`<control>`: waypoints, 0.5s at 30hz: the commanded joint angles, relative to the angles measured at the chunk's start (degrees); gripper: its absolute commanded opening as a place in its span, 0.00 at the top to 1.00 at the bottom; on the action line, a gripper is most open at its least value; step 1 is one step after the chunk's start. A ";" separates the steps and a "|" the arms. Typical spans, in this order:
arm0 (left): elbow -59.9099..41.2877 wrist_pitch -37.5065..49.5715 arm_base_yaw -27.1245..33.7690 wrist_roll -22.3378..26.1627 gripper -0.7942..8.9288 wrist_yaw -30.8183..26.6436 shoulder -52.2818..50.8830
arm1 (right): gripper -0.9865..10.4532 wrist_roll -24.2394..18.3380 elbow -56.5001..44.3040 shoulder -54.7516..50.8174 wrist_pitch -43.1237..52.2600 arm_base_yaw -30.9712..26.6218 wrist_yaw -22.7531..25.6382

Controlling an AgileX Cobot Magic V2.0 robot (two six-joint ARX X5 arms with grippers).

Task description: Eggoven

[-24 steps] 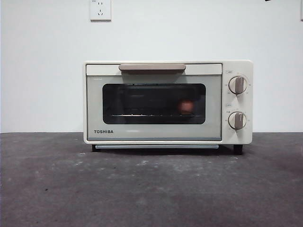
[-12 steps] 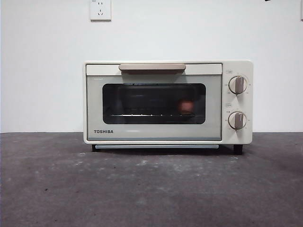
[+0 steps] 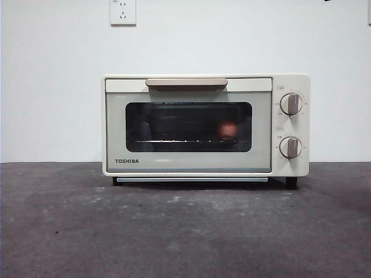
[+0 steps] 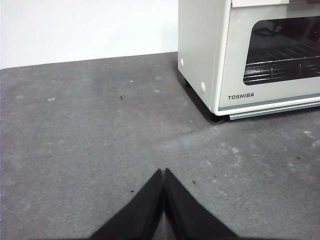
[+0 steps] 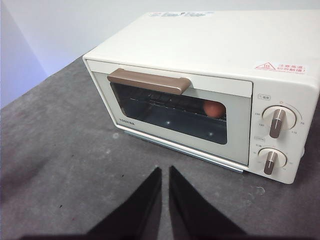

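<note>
Behind closed dark glass, smooth reddish egg (image 3: 228,130) on wire rack inside boxy cream oven (image 3: 206,124); left gripper (image 4: 163,175) clenched, empty; right gripper (image 5: 165,172) nearly closed, empty; rough grey table (image 3: 185,231).

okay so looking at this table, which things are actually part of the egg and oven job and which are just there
Part of the job:
- egg, inside the oven on the rack, behind the glass
- toaster oven, door closed

Just there:
- wall socket, above the oven
- table, dark grey
- left pincer and right pincer, both empty, back from the oven
</note>
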 commanded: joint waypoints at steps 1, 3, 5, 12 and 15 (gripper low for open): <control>-1.57 -0.17 0.15 -0.52 0.91 -0.13 -0.11 | 0.91 -0.42 0.17 0.22 0.61 0.31 0.13; -1.57 -0.17 0.15 -0.52 0.91 -0.13 -0.11 | 0.91 -0.42 0.17 0.22 0.61 0.31 0.11; -1.57 -0.17 0.15 -0.52 0.91 -0.13 -0.11 | 0.91 -0.42 0.17 0.22 0.61 0.31 0.11; -1.57 -0.17 0.15 -0.52 0.91 -0.13 -0.09 | 0.91 -3.58 0.15 -1.90 0.72 -1.38 5.75; -1.57 -0.17 0.15 -0.52 0.91 -0.13 -0.11 | 0.91 -6.38 -0.68 -4.09 1.33 -5.92 7.08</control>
